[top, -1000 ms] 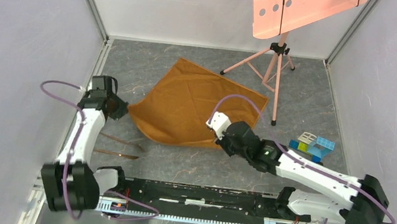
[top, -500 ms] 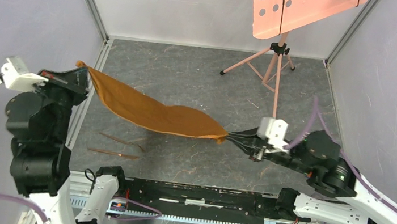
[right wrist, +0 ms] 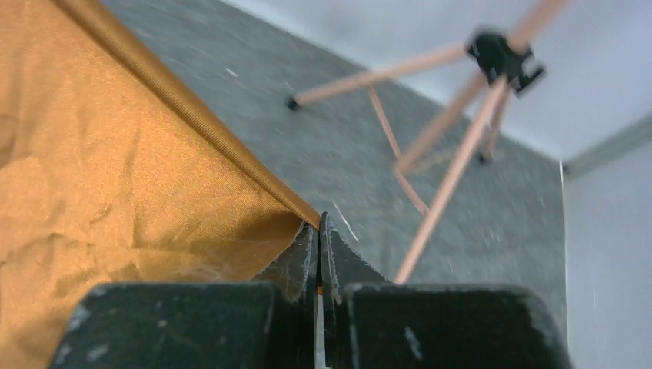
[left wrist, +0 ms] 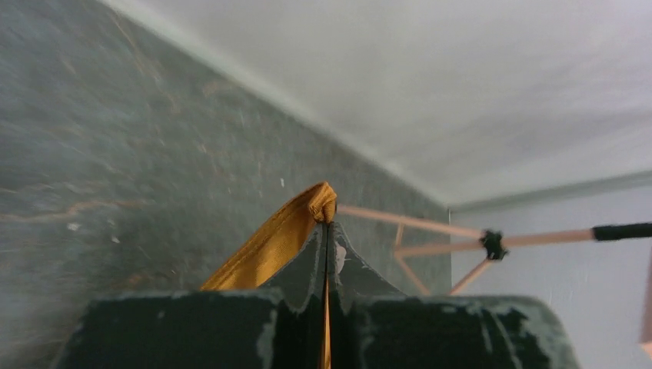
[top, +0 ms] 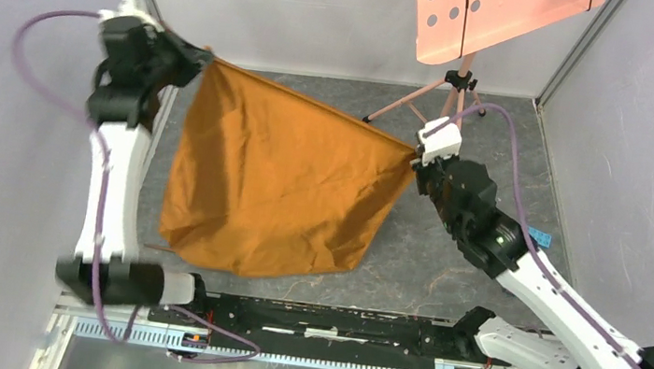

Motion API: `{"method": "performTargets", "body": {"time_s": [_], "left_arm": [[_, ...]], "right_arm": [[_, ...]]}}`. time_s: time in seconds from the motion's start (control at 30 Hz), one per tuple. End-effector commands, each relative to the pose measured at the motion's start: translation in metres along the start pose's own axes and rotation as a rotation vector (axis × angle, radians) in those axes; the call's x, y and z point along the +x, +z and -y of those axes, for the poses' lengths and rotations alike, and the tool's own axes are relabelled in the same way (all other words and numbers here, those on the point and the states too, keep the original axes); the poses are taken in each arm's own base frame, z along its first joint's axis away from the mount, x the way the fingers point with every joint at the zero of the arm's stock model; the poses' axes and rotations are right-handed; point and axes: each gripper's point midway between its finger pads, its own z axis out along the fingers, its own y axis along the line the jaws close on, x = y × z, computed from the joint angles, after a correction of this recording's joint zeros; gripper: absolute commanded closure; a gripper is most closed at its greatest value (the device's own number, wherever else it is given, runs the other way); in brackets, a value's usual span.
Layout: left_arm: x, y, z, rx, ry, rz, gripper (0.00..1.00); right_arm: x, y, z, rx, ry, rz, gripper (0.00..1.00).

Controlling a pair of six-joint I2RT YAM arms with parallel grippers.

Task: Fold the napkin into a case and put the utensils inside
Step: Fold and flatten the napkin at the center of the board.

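Observation:
The orange-brown napkin (top: 276, 183) hangs spread in the air between both arms, its lower edge sagging toward the near table. My left gripper (top: 202, 60) is shut on its far-left corner (left wrist: 319, 206), raised high at the back left. My right gripper (top: 413, 156) is shut on the opposite top corner (right wrist: 304, 217), near the tripod. The jaws of both are pressed together with cloth between them. The utensils are mostly hidden behind the hanging cloth, with the end of one sticking out past its lower left edge. No folded case is in view.
A salmon-pink perforated panel (top: 490, 12) on a tripod (top: 453, 106) stands at the back right, close to my right gripper; its legs show in the right wrist view (right wrist: 454, 165) and the left wrist view (left wrist: 430, 224). A blue block (top: 538, 236) peeks out behind the right arm.
Both grippers have lifted the napkin off the table and carried it up and toward the back. It went from lying flat, to a sagging strip, to hanging spread wide.

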Motion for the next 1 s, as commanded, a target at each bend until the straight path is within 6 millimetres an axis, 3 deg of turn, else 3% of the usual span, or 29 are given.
{"method": "performTargets", "body": {"time_s": [0.0, 0.1, 0.2, 0.3, 0.37, 0.4, 0.43, 0.5, 0.57, 0.67, 0.8, 0.97], "left_arm": [[0.028, 0.096, -0.003, 0.095, 0.002, -0.154, 0.98], [0.055, 0.153, -0.003, 0.113, -0.015, -0.253, 0.98], [0.090, 0.205, -0.006, 0.127, -0.028, -0.333, 0.98], [0.117, 0.238, -0.013, 0.117, -0.032, -0.381, 0.98], [0.135, 0.244, -0.016, 0.104, -0.057, -0.424, 0.98], [0.146, 0.242, -0.013, 0.097, -0.059, -0.457, 0.96], [0.166, 0.236, -0.008, 0.084, -0.031, -0.513, 0.86], [0.202, 0.216, -0.014, -0.013, 0.094, -0.603, 0.62], [0.238, 0.191, -0.025, -0.078, 0.178, -0.696, 0.48], [0.270, 0.152, -0.041, -0.132, 0.303, -0.745, 0.24], [0.306, 0.108, -0.062, -0.185, 0.485, -0.802, 0.22], [0.335, 0.093, -0.082, -0.238, 0.604, -0.895, 0.24]], "right_arm": [[0.060, 0.035, 0.072, 0.231, 0.122, -0.124, 1.00], [0.104, 0.060, 0.100, 0.257, 0.191, -0.181, 1.00], [0.129, 0.079, 0.114, 0.276, 0.211, -0.218, 1.00], [0.138, 0.097, 0.109, 0.222, 0.223, -0.240, 1.00], [0.135, 0.104, 0.091, 0.111, 0.226, -0.229, 1.00], [0.135, 0.104, 0.085, 0.079, 0.230, -0.227, 1.00], [0.135, 0.104, 0.083, 0.073, 0.235, -0.226, 1.00], [0.139, 0.099, 0.082, 0.072, 0.245, -0.249, 1.00], [0.141, 0.092, 0.080, 0.072, 0.255, -0.252, 1.00], [0.137, 0.087, 0.073, 0.037, 0.264, -0.233, 1.00], [0.133, 0.086, 0.071, 0.020, 0.271, -0.222, 1.00], [0.128, 0.087, 0.065, -0.012, 0.285, -0.204, 1.00]]}}
